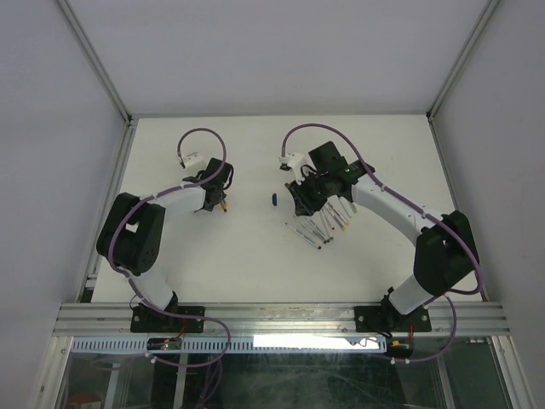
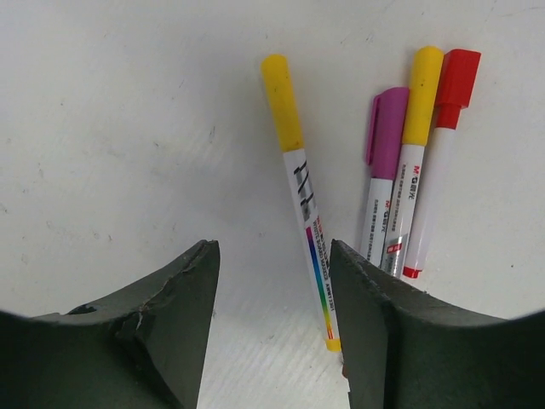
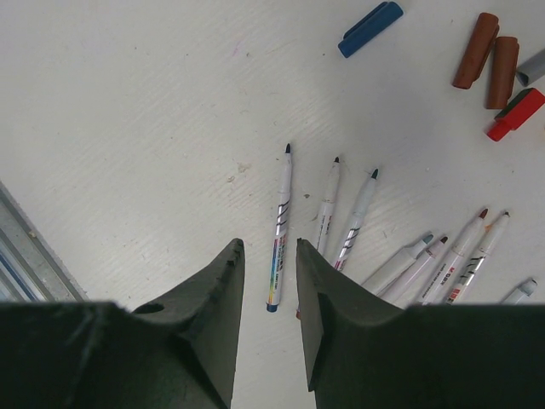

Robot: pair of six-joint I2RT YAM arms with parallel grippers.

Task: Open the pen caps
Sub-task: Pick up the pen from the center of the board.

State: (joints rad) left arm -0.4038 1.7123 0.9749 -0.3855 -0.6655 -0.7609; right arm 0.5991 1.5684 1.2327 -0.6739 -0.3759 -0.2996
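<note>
In the left wrist view four capped pens lie on the table: a yellow cap [image 2: 281, 102], a purple cap [image 2: 387, 128], a second yellow cap [image 2: 423, 94] and a red cap [image 2: 457, 81]. My left gripper [image 2: 271, 251] is open and empty above them, with the first yellow pen's tail by its right finger. In the right wrist view several uncapped pens [image 3: 281, 221] lie fanned out. Loose caps lie beyond them: a blue cap [image 3: 369, 28], two brown caps [image 3: 475, 49] and a red cap [image 3: 515, 115]. My right gripper [image 3: 268, 245] is open and empty over a pen's blue tail end.
In the top view the left gripper [image 1: 215, 198] and right gripper [image 1: 300, 198] hang over the white table [image 1: 213, 247]. The blue cap [image 1: 274, 199] lies between them. The uncapped pens [image 1: 319, 228] lie under the right arm. White walls bound the table.
</note>
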